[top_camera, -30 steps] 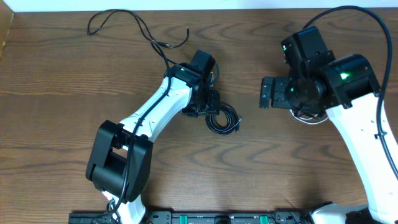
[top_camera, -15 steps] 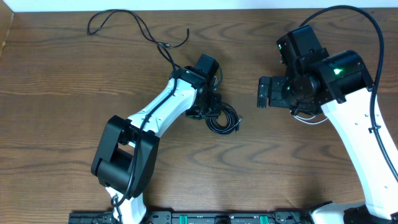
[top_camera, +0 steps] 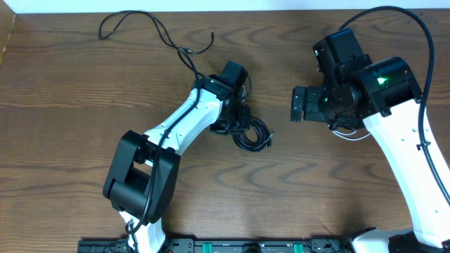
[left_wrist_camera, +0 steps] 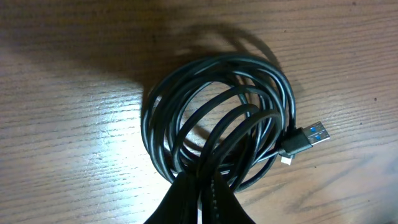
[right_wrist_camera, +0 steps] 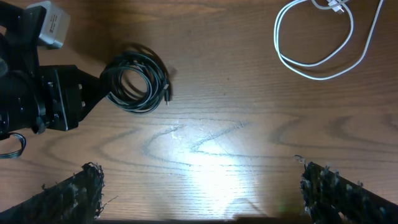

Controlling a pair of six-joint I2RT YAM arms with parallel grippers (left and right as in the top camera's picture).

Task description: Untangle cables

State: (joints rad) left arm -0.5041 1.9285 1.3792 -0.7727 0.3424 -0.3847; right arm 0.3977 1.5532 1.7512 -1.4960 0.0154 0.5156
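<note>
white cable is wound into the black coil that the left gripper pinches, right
Not wound in. The right wrist view shows the white cable lying loose on the table, apart from the black coil. The left gripper does pinch that coil.

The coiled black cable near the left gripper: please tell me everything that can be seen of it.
The coiled black cable is a thin, smooth, rubbery-looking cord wound into several loose round loops that lie flat on the wooden table. One end sticks out at the side and ends in a USB plug with a metal shell and a blue insert. The left gripper appears shut on a few strands at the coil's edge. Nothing else touches it.
</note>
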